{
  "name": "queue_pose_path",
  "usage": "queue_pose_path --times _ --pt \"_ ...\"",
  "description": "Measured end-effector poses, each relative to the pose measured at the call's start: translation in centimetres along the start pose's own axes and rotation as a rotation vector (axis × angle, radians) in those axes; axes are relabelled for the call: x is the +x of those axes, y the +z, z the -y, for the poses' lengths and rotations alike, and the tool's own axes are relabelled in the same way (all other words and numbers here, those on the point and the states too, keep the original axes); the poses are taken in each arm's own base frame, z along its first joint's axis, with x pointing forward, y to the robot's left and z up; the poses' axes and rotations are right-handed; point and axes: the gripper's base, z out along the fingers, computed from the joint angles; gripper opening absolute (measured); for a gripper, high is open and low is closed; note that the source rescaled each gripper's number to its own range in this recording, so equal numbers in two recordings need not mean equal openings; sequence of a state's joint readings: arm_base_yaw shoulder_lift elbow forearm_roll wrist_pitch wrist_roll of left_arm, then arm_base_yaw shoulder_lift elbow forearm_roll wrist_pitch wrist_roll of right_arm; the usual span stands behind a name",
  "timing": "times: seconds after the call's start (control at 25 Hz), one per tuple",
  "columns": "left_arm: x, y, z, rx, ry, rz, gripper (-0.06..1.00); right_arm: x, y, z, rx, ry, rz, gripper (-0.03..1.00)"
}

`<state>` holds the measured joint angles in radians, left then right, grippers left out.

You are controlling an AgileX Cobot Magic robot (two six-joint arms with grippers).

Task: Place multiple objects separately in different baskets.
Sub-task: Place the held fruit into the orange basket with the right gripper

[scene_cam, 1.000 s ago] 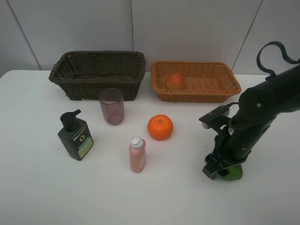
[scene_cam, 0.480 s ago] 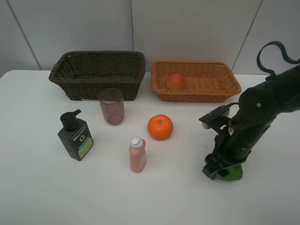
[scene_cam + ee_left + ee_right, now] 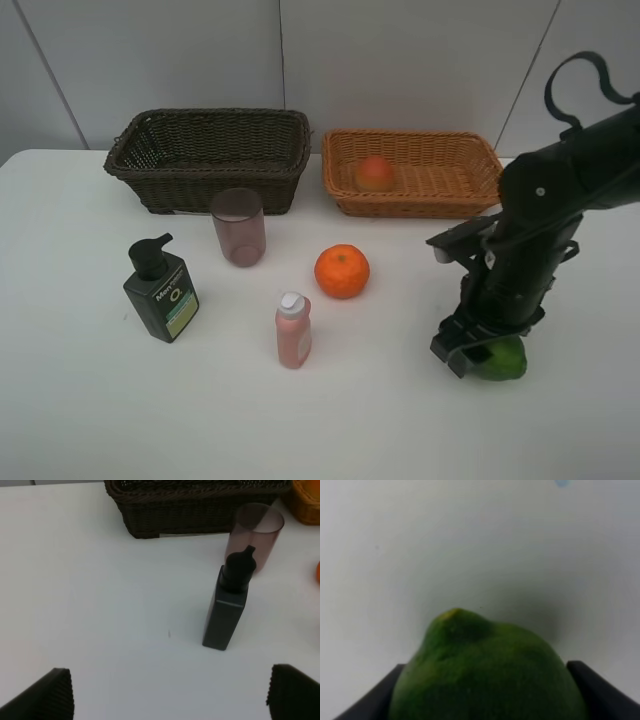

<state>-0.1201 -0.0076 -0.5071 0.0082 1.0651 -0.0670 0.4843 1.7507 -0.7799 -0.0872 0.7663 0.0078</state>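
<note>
My right gripper (image 3: 468,350) is shut on the green mango-like fruit (image 3: 503,358) at the table's front right; in the right wrist view the fruit (image 3: 485,670) fills the space between the fingers (image 3: 375,697), its shadow on the table behind. A red-yellow peach (image 3: 375,172) lies in the light tan basket (image 3: 410,205). The dark brown basket (image 3: 210,113) shows nothing inside. An orange (image 3: 342,271), a mauve cup (image 3: 238,227), a dark green pump bottle (image 3: 160,290) and a pink bottle (image 3: 293,331) stand on the table. My left gripper (image 3: 170,695) is open, short of the pump bottle (image 3: 227,610).
The white table (image 3: 80,400) ends at a grey panelled wall just behind both baskets. In the left wrist view the cup (image 3: 255,530) stands right behind the pump bottle, with the dark basket (image 3: 195,510) beyond. The right arm's black cable loops above the tan basket's right end.
The right arm has risen and shifted slightly right, and more of the green fruit shows under the gripper. Everything else is where it was.
</note>
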Motion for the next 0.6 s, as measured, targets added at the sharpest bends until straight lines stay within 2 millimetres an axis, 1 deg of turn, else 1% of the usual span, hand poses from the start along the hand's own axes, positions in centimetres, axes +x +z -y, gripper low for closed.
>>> queue_pose_path --times 0.2,0.32,0.44,0.48,0.6 --pt "0.0 0.0 0.0 0.0 0.0 0.0 1.0 -2.6 -3.4 0.4 0.007 0.182 0.017 0.03" --pt "0.0 0.0 0.0 0.0 0.0 0.0 1.0 -4.4 -5.5 0.7 0.003 0.281 0.075 0.03" --pt "0.0 0.0 0.0 0.0 0.0 0.0 1.0 -5.7 -7.5 0.9 -0.005 0.342 0.136 0.03" --pt "0.0 0.0 0.0 0.0 0.0 0.0 1.0 -6.3 -8.3 0.9 -0.009 0.352 0.165 0.03" --pt "0.0 0.0 0.0 0.0 0.0 0.0 1.0 -7.6 -10.0 1.1 -0.021 0.37 0.214 0.03"
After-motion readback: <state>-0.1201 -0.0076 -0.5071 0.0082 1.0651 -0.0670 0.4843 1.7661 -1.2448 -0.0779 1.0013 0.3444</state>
